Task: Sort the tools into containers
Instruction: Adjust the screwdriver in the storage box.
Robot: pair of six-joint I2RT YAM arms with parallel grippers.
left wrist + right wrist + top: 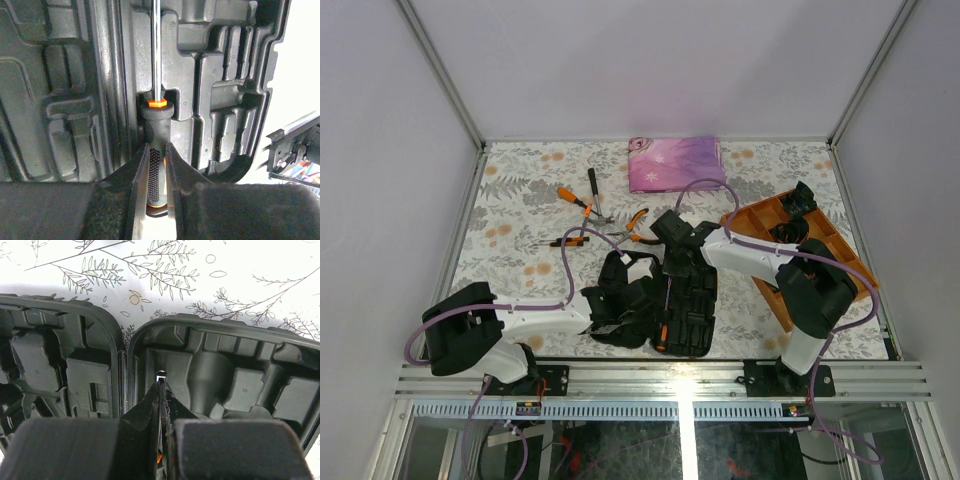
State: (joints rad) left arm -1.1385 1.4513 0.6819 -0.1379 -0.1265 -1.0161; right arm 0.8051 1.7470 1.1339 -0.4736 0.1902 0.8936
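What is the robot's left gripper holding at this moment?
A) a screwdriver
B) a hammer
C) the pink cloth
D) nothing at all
A: in the left wrist view the left gripper is closed on the black textured handle of the screwdriver, which lies in a moulded slot of the open tool case.

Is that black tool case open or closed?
Open: the tool case lies spread flat, moulded slots facing up, a screwdriver in one half.
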